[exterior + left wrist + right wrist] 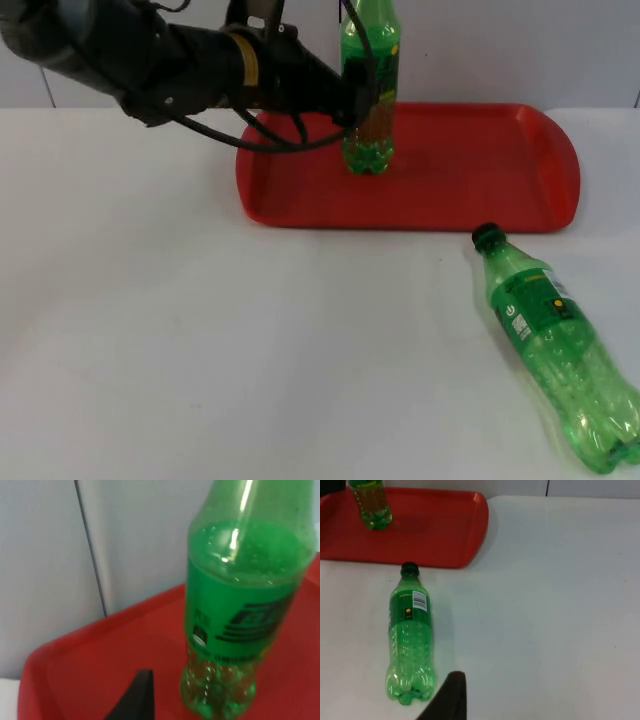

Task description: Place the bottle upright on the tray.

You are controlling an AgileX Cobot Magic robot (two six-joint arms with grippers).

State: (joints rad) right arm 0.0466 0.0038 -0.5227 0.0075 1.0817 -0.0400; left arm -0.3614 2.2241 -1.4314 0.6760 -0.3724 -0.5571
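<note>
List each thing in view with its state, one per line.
Standing bottle: upright on the tray, part full.
Lying bottle: on its side on the table, capped.
Tray: flat on the table.
Left gripper: at the standing bottle.

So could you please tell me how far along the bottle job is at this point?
Done: one green bottle stands upright on the red tray. In hand: the left tool is at that bottle's side; whether it grips it I cannot tell. Left: a second green bottle lies on its side on the white table, in front of the tray, its cap toward it. The right tool waits just beyond that bottle's base.
</note>
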